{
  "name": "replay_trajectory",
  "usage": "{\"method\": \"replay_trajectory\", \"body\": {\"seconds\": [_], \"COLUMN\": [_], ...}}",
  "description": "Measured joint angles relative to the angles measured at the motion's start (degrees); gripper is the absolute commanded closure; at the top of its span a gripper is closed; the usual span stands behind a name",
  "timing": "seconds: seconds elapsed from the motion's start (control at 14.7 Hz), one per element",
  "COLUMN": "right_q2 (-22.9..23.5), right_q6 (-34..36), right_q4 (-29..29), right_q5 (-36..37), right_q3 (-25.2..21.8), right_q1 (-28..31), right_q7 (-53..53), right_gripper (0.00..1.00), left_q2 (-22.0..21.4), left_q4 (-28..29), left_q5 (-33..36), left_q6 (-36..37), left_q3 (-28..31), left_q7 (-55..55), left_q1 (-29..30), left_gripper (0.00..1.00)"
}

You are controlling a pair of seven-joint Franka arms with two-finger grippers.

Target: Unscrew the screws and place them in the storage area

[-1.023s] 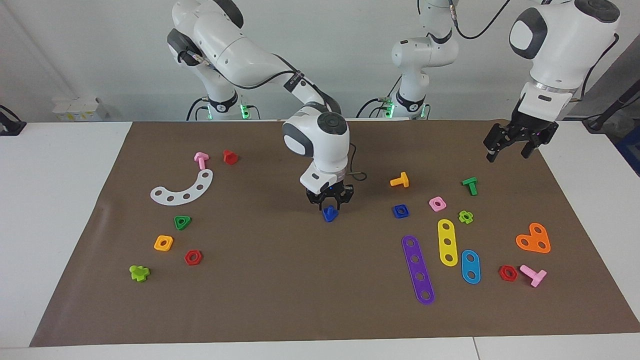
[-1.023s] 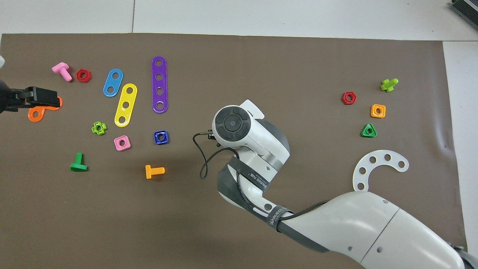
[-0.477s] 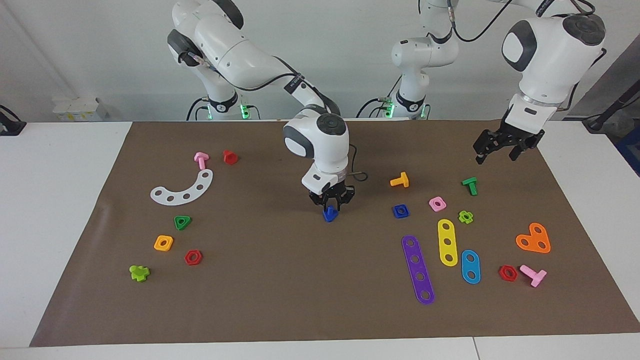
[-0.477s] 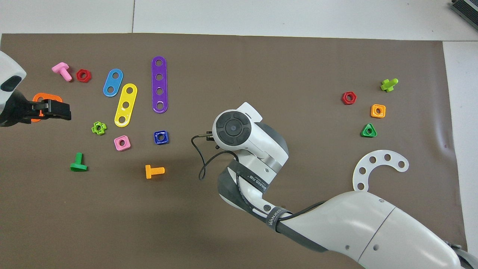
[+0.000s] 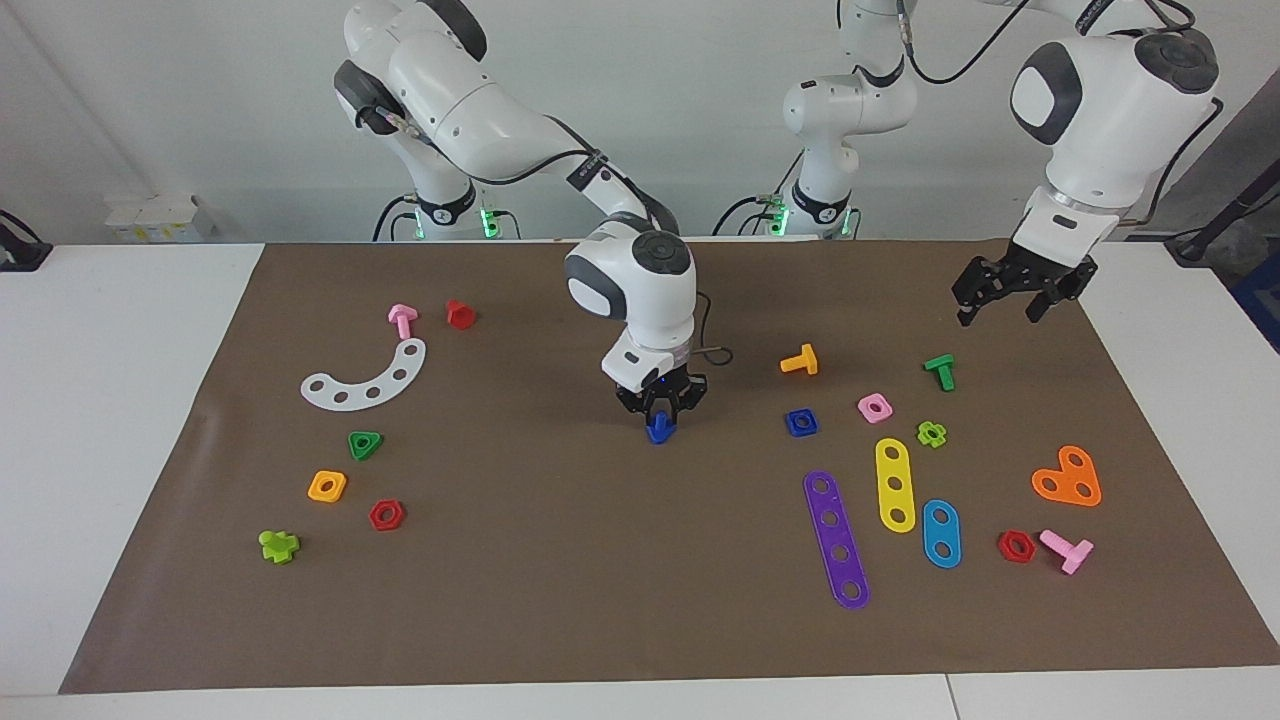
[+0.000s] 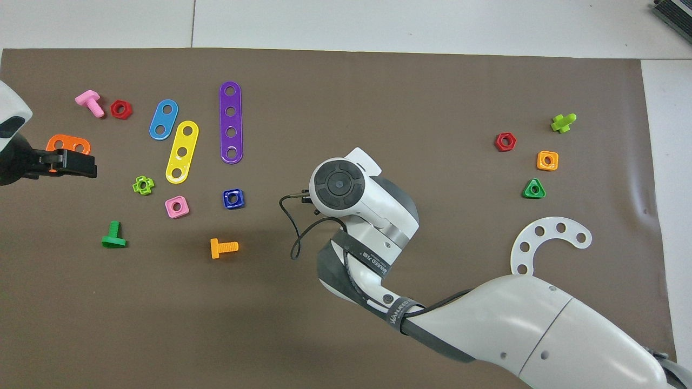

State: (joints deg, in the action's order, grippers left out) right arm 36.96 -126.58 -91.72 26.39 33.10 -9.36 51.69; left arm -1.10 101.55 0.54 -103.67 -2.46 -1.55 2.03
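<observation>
Your right gripper [image 5: 660, 408] is clamped on the dark-blue bolt [image 5: 658, 429] at its fingertips, low over mid-mat, storage patch [image 5: 345, 418] well off toward its own end; left gripper [image 5: 1010, 301] hangs spread high over the mat.

From overhead, the right arm [image 6: 378, 216] hides the blue bolt [image 5: 658, 430].

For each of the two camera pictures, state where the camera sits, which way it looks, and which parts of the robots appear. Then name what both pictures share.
Facing view: high across the table, looking at the robots; both bases and most of the arms show, right gripper on the blue screw, left gripper raised.
Overhead view: above the robots' end, looking steeply down; the right arm hides the screw, left gripper enters at the edge.
Shared: brown mat, purple strip, white curved strip.
</observation>
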Motion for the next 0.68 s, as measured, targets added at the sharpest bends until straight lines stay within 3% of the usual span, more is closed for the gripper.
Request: {"method": "replay_trajectory", "body": {"seconds": [0.27, 0.34, 0.41, 0.68], "right_q2": [0.00, 0.00, 0.00, -0.03], "right_q6": [-0.12, -0.12, -0.13, -0.08], "right_q4": [0.02, 0.02, 0.02, 0.07], "right_q5": [0.02, 0.03, 0.11, 1.99], "right_q3": [0.00, 0.00, 0.00, -0.01], "right_q1": [0.00, 0.00, 0.00, 0.16], "right_q7": [0.00, 0.00, 0.00, -0.19], "right_gripper": [0.69, 0.88, 1.00, 1.00], "left_q2": [-0.07, -0.08, -0.08, -0.08], "left_q4": [0.00, 0.00, 0.00, 0.00], "left_q5": [0.00, 0.00, 0.00, 0.00], "left_q6": [0.00, 0.00, 0.00, 0.00], "left_q3": [0.00, 0.00, 0.00, 0.00], "left_q7": [-0.04, -0.05, -0.05, -0.07], "left_q1": [0.00, 0.00, 0.00, 0.00], "left_gripper": [0.00, 0.00, 0.00, 0.00]}}
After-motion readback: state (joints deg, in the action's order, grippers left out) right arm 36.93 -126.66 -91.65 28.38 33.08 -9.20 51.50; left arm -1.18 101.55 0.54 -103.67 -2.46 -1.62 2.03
